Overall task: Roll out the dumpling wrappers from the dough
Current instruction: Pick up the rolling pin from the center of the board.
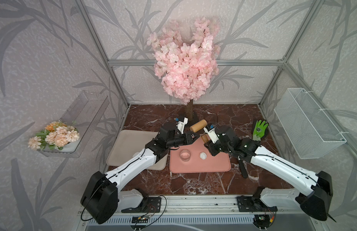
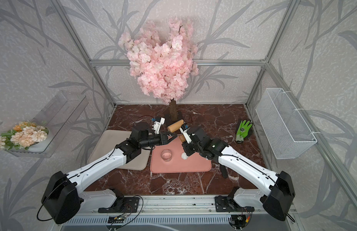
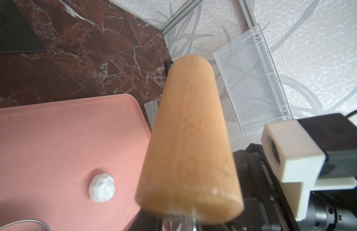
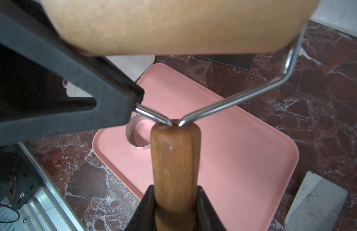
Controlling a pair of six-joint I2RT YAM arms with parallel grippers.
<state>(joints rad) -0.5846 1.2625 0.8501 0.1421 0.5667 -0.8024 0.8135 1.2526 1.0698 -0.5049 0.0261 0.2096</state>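
A lumpy white ball of dough (image 1: 203,155) (image 2: 184,155) (image 3: 101,188) lies on the pink tray (image 1: 199,169) (image 4: 233,150), beside the clear ring cutter (image 1: 185,155) (image 4: 137,134). The rolling pin hangs above the tray's far edge, its tan barrel (image 1: 198,125) (image 3: 189,140) pointing back. My right gripper (image 4: 174,200) (image 1: 207,143) is shut on its dark wooden handle (image 4: 174,160). My left gripper (image 1: 195,137) (image 3: 185,222) is closing on the chrome wire frame (image 4: 149,115) next to the handle. No dumpling wrappers are in view.
A beige tray (image 1: 129,148) lies left of the pink one, under my left arm. A green glove (image 1: 259,130) and a black-handled tool (image 1: 243,168) lie to the right. The blossom tree's trunk (image 1: 189,112) stands just behind the pin. A wire basket (image 1: 309,124) hangs on the right wall.
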